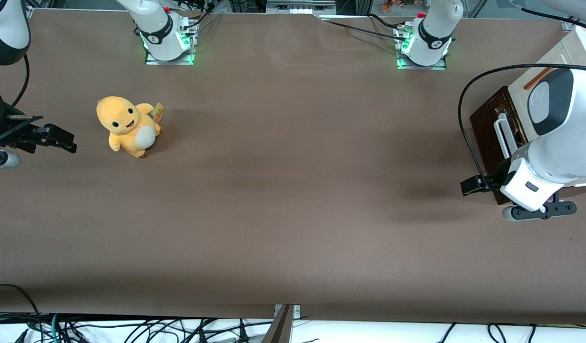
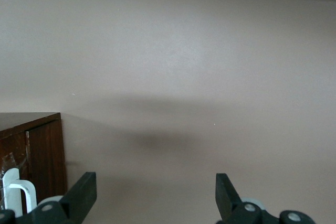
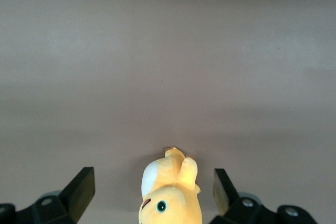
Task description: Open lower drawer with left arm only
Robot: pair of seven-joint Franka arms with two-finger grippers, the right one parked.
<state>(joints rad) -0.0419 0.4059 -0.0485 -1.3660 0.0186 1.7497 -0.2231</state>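
One lower drawer (image 1: 488, 128) at the working arm's end of the table (image 1: 293, 190), dark front and white loop handle (image 1: 502, 136) facing the parked arm. Gripper (image 2: 152, 198) just beside that handle, nearer the front camera, fingers spread wide, gripping nothing. Handle's long axis running toward the camera

No readable text, labels or numbers anywhere.

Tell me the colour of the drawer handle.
White, on the dark brown lower drawer; handle clearest in front view.
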